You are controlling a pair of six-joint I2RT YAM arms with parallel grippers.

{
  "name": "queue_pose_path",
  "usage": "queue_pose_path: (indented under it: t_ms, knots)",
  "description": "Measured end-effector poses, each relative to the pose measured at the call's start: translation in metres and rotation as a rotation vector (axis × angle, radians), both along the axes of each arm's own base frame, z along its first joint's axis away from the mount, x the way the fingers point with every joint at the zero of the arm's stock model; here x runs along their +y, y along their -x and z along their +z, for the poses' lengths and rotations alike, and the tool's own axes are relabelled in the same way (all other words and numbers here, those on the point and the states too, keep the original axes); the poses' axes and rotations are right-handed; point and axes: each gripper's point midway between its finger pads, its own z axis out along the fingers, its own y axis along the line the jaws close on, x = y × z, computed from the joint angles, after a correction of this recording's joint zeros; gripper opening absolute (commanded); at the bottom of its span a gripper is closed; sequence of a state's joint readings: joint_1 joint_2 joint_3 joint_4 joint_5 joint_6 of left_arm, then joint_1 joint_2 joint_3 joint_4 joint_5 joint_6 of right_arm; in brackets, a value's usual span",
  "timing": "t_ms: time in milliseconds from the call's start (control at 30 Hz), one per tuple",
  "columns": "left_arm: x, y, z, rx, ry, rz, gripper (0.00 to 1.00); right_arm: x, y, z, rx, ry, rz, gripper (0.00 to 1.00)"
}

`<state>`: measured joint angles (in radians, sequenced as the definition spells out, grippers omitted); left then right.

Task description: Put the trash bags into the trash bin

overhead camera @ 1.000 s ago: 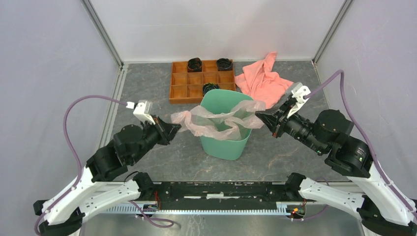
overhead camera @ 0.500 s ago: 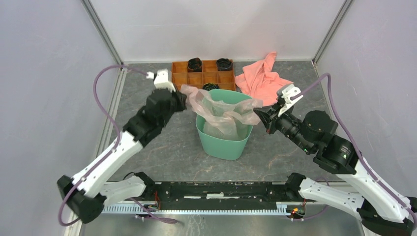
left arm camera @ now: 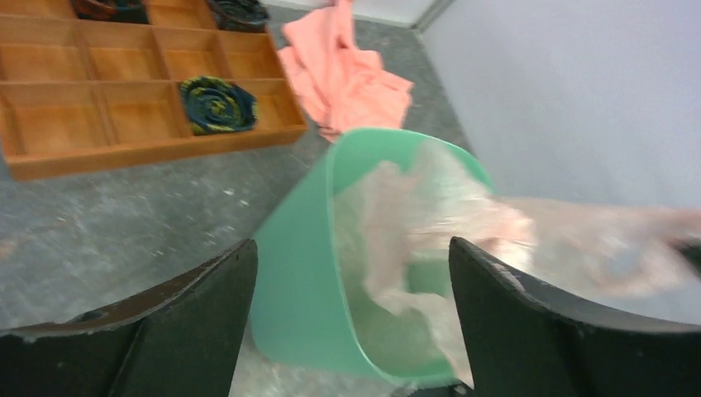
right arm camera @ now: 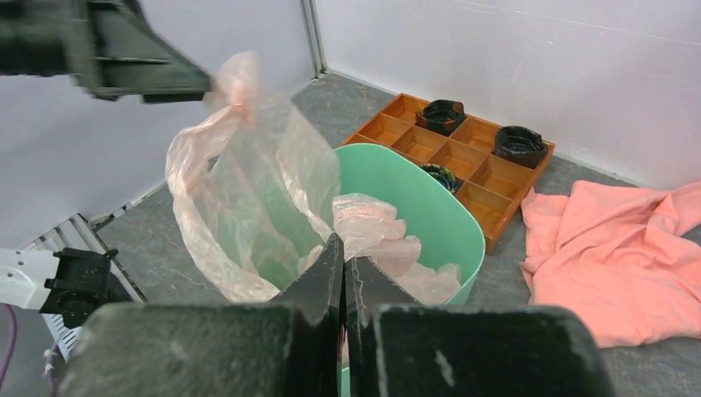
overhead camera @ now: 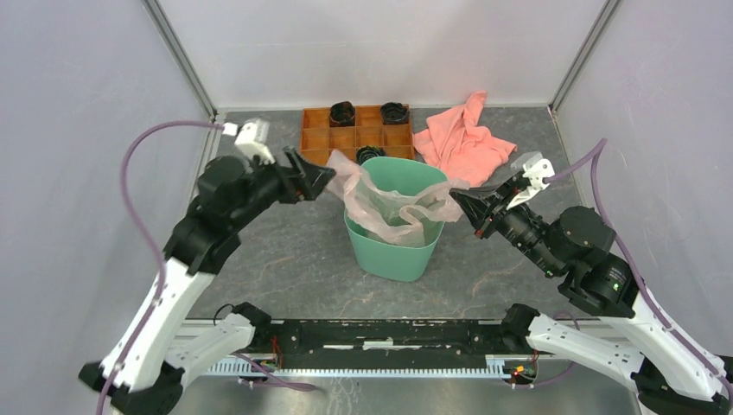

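The thin pale pink trash bag (overhead camera: 393, 201) hangs partly inside the mint-green trash bin (overhead camera: 391, 255), with its upper edge draped above the rim. My right gripper (overhead camera: 455, 199) is shut on the bag's right edge, just right of the bin; film shows between its jaws (right arm camera: 343, 248). My left gripper (overhead camera: 324, 177) stands open at the bin's left rear. The bag's left corner (right arm camera: 236, 78) sticks up just off its fingertip. In the left wrist view the open left gripper (left arm camera: 351, 246) frames the bin's rim (left arm camera: 331, 198) and the bag (left arm camera: 430, 207), with nothing held.
An orange compartmented tray (overhead camera: 328, 147) with dark rolled items stands behind the bin. A salmon-pink cloth towel (overhead camera: 462, 143) lies at the back right. White enclosure walls close in the grey tabletop (overhead camera: 277, 259) on three sides.
The left arm swung up and in toward the bin's back left, then its jaws opened and let go of the bag's left end. The bag's left side was lifted up and toward the back left; the right grip held.
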<state>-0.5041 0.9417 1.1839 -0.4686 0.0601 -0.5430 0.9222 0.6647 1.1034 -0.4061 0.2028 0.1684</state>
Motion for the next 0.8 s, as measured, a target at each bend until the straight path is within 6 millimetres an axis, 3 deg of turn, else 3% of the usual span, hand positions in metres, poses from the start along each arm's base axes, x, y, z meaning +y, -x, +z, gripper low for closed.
queue_pose_path:
  t_ms: [167, 233, 533, 667, 733, 800]
  knots:
    - [0.005, 0.073, 0.032, -0.007, 0.212, -0.12, 0.95, 0.006, 0.0, 0.0, 0.002, 0.002, 0.018, 0.01]
    - [-0.001, 0.089, 0.035, 0.022, 0.293, -0.178, 0.94, 0.011, -0.003, -0.002, 0.011, 0.013, 0.024, 0.01]
    - [-0.023, 0.104, -0.013, 0.274, 0.405, -0.224, 0.93, 0.024, -0.003, -0.014, 0.034, 0.017, 0.065, 0.01]
    - [-0.038, 0.107, -0.02, 0.313, 0.409, -0.263, 0.91, 0.025, -0.003, -0.013, 0.034, 0.005, 0.067, 0.01]
    - [-0.056, 0.111, -0.026, 0.337, 0.386, -0.306, 0.84, 0.025, -0.003, -0.013, 0.036, 0.002, 0.067, 0.01]
    - [-0.072, 0.113, -0.035, 0.372, 0.352, -0.332, 0.65, 0.025, -0.003, -0.013, 0.036, 0.001, 0.066, 0.01]
